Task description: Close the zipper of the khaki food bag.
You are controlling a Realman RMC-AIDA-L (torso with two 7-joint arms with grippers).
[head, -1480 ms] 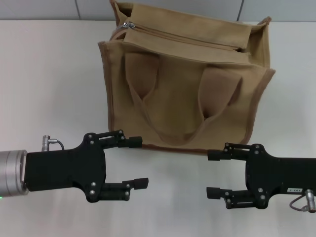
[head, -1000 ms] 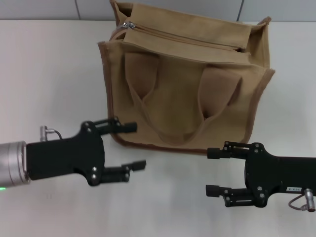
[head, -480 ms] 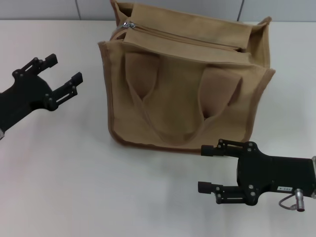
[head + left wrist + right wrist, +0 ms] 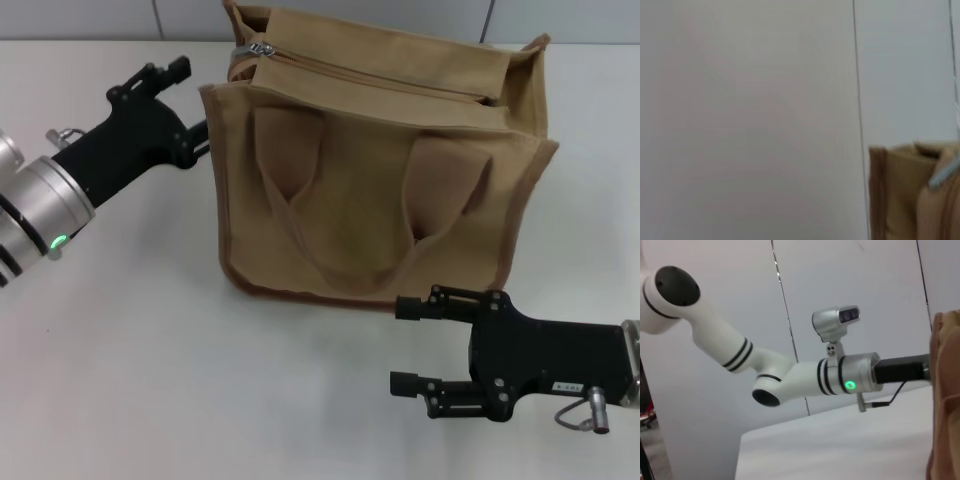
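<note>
You are in the approach step: nothing has hold of the zipper yet. The khaki food bag (image 4: 380, 170) stands in the upper middle of the head view, front face toward you, handles hanging down. The zipper (image 4: 370, 76) runs across its top panel, and the silver pull tab (image 4: 262, 48) sits at the upper-left end of that line, so the full length apparently remains to be drawn shut.

Your left gripper (image 4: 190, 105) is in the upper left of the frame, reaching toward the bag's left top corner, just beside the cloth and a little below the tab. Its fingers look spread, one above and one close against the bag's edge, pinching nothing. Your right gripper (image 4: 405, 345) hovers low in the lower right, in front of the bag's bottom edge, fingers parted and empty.

The next move likely calls for lifting the left gripper onto the tab and pinching it, with the right steadying the bag.

Hard to make out: whether the left lower finger touches the bag. The left wrist view shows only a blurred corner of the bag and a pale sliver that may be the tab.
</note>
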